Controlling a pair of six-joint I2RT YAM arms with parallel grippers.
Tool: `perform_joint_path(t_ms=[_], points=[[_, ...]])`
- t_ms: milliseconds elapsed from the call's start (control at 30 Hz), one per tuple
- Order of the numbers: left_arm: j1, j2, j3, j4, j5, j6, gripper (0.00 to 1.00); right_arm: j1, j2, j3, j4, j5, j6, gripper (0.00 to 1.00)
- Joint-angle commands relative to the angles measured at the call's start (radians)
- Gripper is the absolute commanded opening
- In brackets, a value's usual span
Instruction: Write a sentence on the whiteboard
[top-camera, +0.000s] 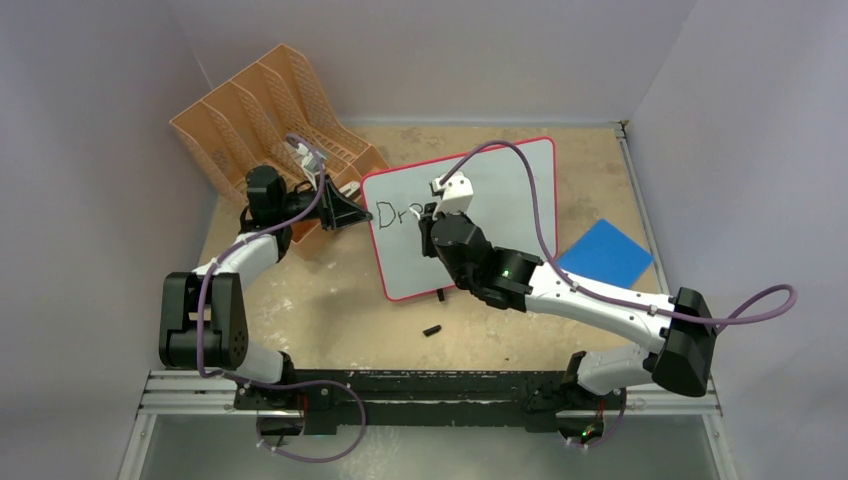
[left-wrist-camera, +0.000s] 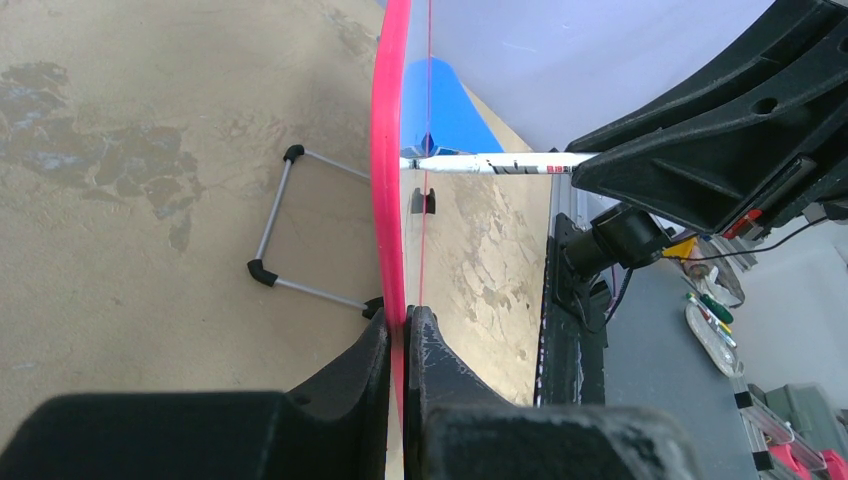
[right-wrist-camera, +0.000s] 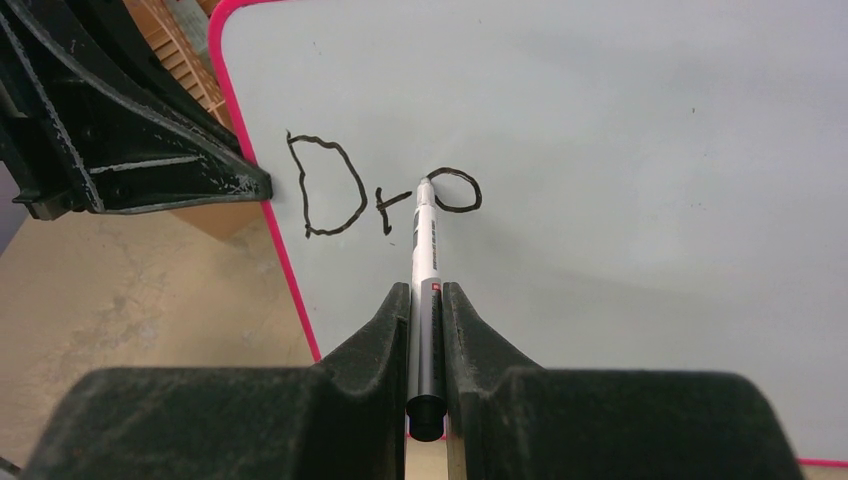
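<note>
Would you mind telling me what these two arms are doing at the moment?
The left end effector is clamped on the red edge of the whiteboard, apparently steadying it. The right end effector grips a marker whose tip touches the board. The sentence so far reads "Dr" plus a partly formed third letter, so it has barely begun.

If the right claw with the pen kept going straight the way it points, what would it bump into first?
The whiteboard. The right gripper points along its marker, whose tip seems to rest on the board, so the marker would press in before the gripper itself arrives.
</note>
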Motion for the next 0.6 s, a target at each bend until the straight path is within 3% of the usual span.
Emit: perform_joint_path(t_ms=[0, 567], points=[[-0.013, -0.028, 0.016, 0.025, 0.054, 0.034, 0.0, -0.008, 0.007, 0.029, -0.007, -0.014, -0.001, 0.0], [-0.014, -0.028, 0.016, 0.023, 0.051, 0.036, 0.0, -0.008, 0.015, 0.026, -0.1, -0.015, 0.023, 0.0]])
